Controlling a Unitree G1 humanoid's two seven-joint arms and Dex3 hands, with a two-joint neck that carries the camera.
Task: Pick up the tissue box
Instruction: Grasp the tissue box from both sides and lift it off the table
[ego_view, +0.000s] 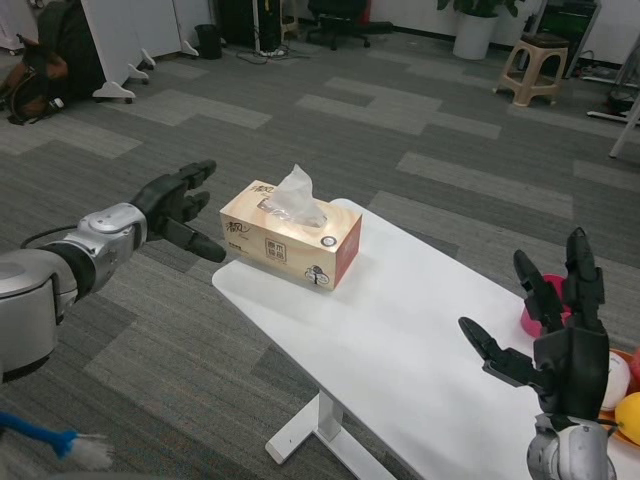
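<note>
A tan tissue box (292, 234) with a white tissue sticking out of its top lies near the far left corner of the white table (400, 330). My left hand (180, 208) hovers just left of the box, off the table's edge, fingers spread and holding nothing; a small gap separates it from the box. My right hand (555, 335) is raised over the table's right side, fingers apart and empty, well away from the box.
A pink object (530, 318) and a yellow and orange item (628, 412) sit at the table's right edge behind my right hand. A beige stool (530, 68), a white planter (475, 32), an office chair and partition panels stand on the carpet far off.
</note>
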